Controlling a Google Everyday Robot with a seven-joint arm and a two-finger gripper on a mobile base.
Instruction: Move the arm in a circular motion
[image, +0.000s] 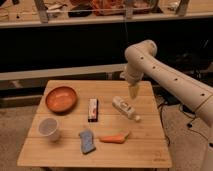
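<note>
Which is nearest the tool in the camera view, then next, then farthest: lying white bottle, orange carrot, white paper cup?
The tool hangs at the arm tip, over the table's back right.
1. Lying white bottle, just below it.
2. Orange carrot, front centre.
3. White paper cup, front left.

The arm is reaching in from the right, its elbow bending high, the gripper pointing down.
</note>
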